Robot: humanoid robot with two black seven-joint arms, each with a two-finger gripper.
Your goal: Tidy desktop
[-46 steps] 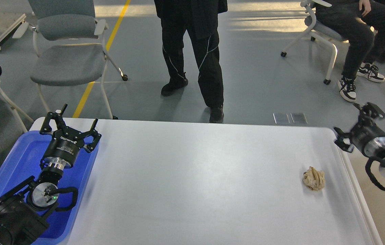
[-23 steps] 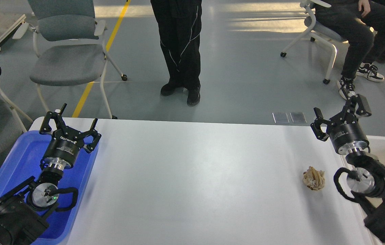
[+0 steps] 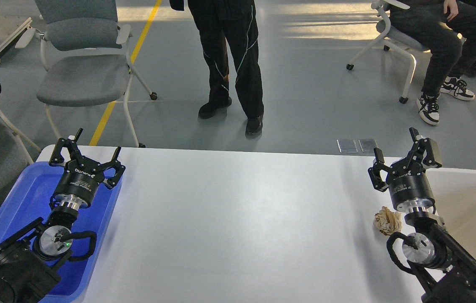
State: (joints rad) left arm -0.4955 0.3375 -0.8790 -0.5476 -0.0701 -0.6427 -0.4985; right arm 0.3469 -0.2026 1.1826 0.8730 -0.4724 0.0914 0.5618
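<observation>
The white desktop (image 3: 238, 219) fills the middle of the head view. A crumpled tan paper ball (image 3: 386, 221) lies on it near the right edge. My right gripper (image 3: 402, 162) is open and empty; it points away from me above the desktop's far right part, and its wrist stands just right of the ball. My left gripper (image 3: 87, 156) is open and empty over the far end of the blue tray (image 3: 14, 202) at the left.
A cream-white bin (image 3: 473, 198) sits off the desktop's right edge, behind my right arm. Beyond the far edge stand a grey chair (image 3: 82, 63), a standing person (image 3: 231, 63) and a seated person (image 3: 444, 46).
My right arm has swung left from beyond the right edge to over the desktop, next to the paper ball. The standing person has shifted their feet. The left arm has not moved.
</observation>
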